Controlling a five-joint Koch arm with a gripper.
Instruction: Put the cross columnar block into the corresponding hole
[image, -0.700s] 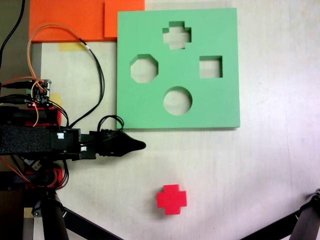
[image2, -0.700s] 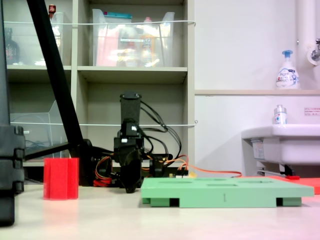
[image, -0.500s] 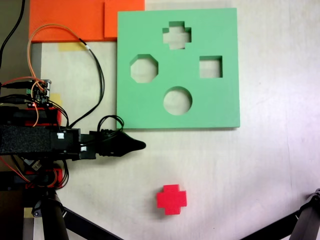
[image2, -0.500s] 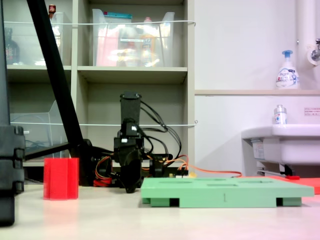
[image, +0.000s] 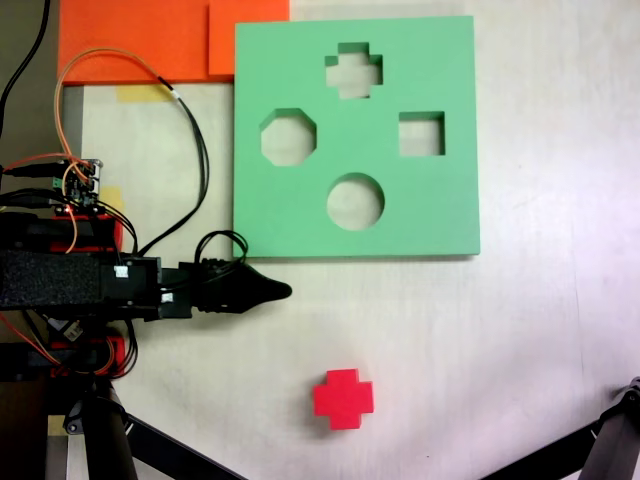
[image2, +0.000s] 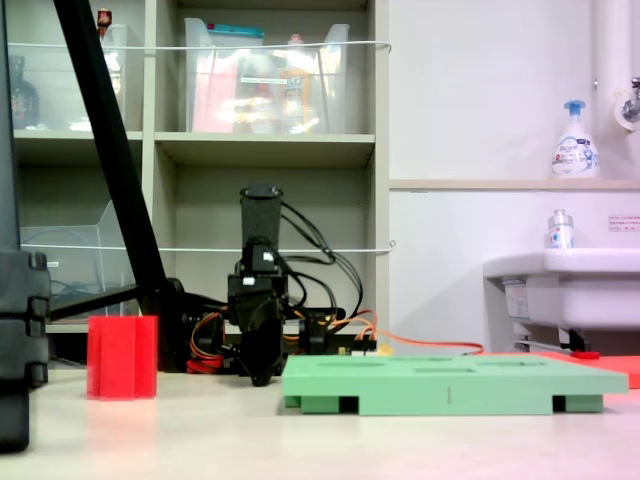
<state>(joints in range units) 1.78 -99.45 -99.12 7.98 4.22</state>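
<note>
The red cross columnar block stands upright on the pale table near the first exterior view's bottom edge; it shows again at the second exterior view's left. The green foam board lies flat, and its plus-shaped hole is near the board's top edge. My black gripper points right just below the board's lower left corner, well apart from the block. Its fingers are pressed together, with nothing held. In the second exterior view the gripper hangs low over the table, left of the board.
The board also has an octagonal hole, a square hole and a round hole. Orange foam sheets lie at the first exterior view's top left. Cables and a circuit board sit left. Tripod legs cross the bottom corners.
</note>
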